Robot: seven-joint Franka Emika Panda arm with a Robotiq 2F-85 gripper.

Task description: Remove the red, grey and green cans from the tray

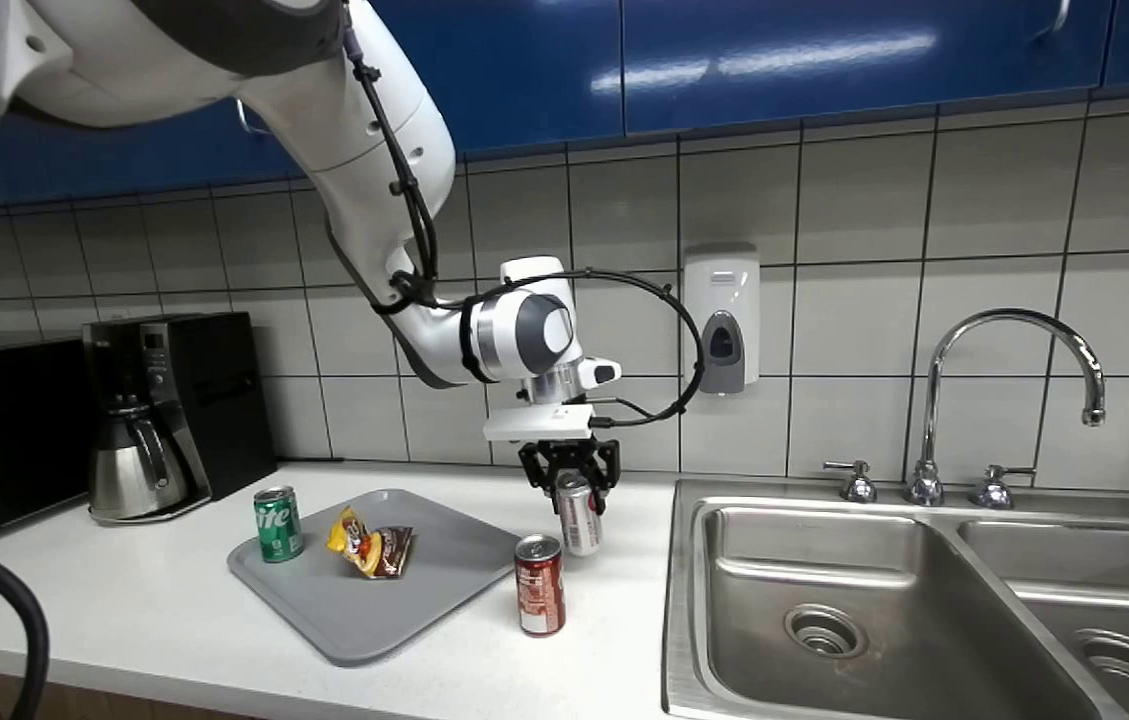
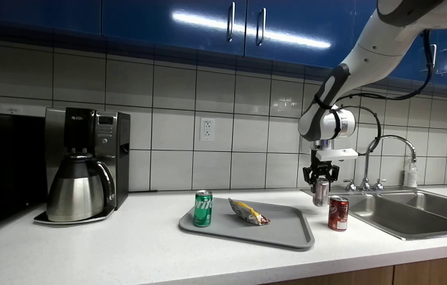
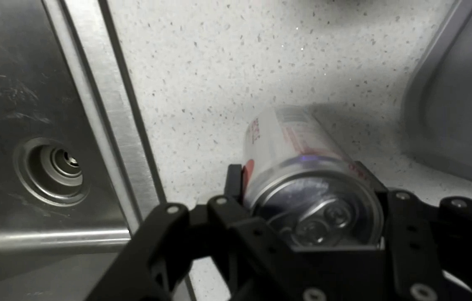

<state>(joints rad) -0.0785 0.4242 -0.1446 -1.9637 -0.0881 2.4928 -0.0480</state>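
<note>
In an exterior view, the red cylindrical can (image 2: 338, 213) stands off the flat grey tray (image 2: 282, 227) at three o'clock, the black gripper (image 2: 321, 184) clamps the silver cylindrical can (image 2: 321, 195) outside at two, and the green cylindrical can (image 2: 203, 208) remains on it at nine.

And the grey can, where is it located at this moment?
In an exterior view, the grey can is held slightly tilted in the claw, right of the tray, left of the sink and behind the red can.

One tray (image 2: 286, 230) carried one green can (image 2: 202, 208) and one snack packet (image 2: 249, 213). Outside the tray were one red can (image 2: 338, 213), one grey can (image 1: 581, 520) and two sink basins (image 1: 814, 555).
</note>
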